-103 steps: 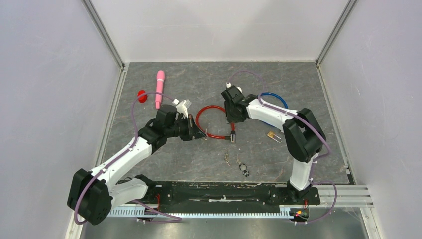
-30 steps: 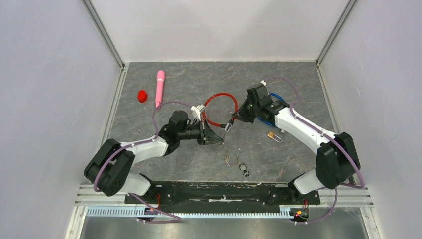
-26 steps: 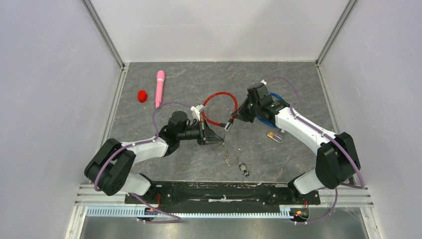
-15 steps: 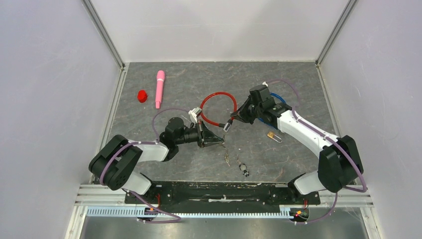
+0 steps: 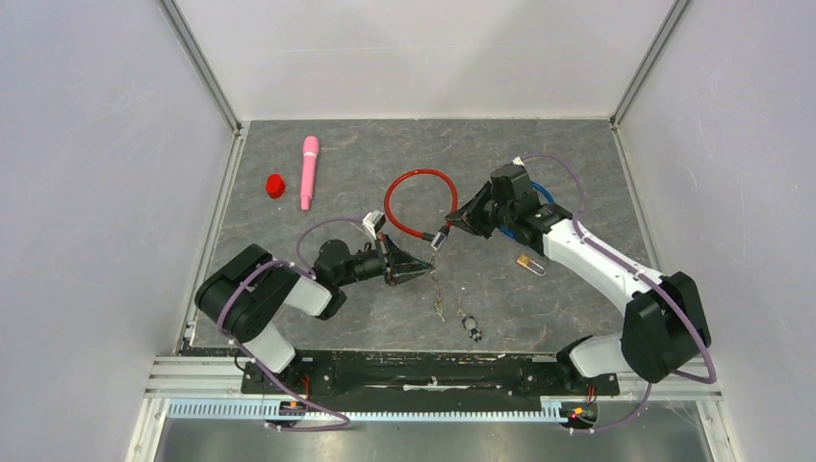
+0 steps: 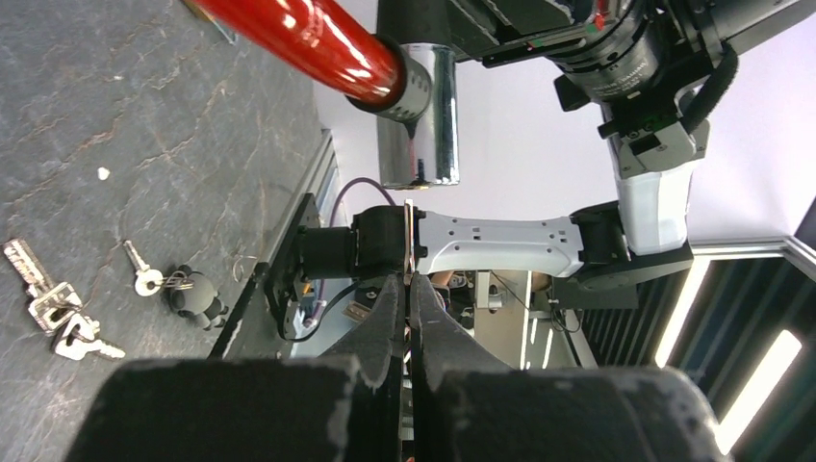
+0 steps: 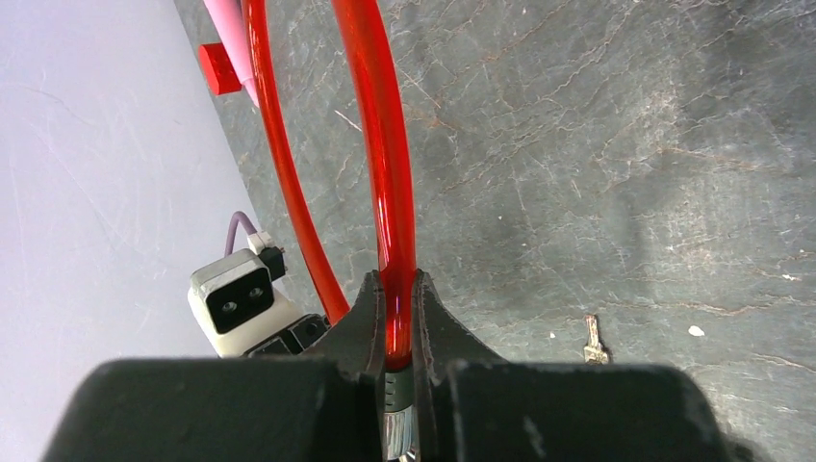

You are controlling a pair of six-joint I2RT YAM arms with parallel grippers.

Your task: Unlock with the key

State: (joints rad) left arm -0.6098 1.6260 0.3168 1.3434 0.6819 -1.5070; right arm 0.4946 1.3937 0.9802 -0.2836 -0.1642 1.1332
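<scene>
The red cable lock (image 5: 420, 201) hangs as a loop in mid-table, lifted off the surface. My right gripper (image 5: 454, 227) is shut on the red cable (image 7: 383, 144) just above the silver lock barrel (image 5: 438, 239). The jaws pinch the cable from both sides (image 7: 395, 322). My left gripper (image 5: 424, 270) sits just below and left of the barrel, shut on a thin key (image 6: 408, 241) seen edge-on. The key's blade points up at the barrel's end (image 6: 418, 120), a short gap away.
A pink cylinder (image 5: 309, 171) and a red cap (image 5: 275, 185) lie at the back left. A blue cable (image 5: 542, 194) sits behind the right arm, a brass padlock (image 5: 528, 262) beside it. Loose keys (image 5: 440, 306) and a small keychain figure (image 5: 471, 327) lie near the front.
The left arm has folded back and down toward its base while its gripper moved in under the barrel. The right gripper has risen, carrying the red loop with it.
</scene>
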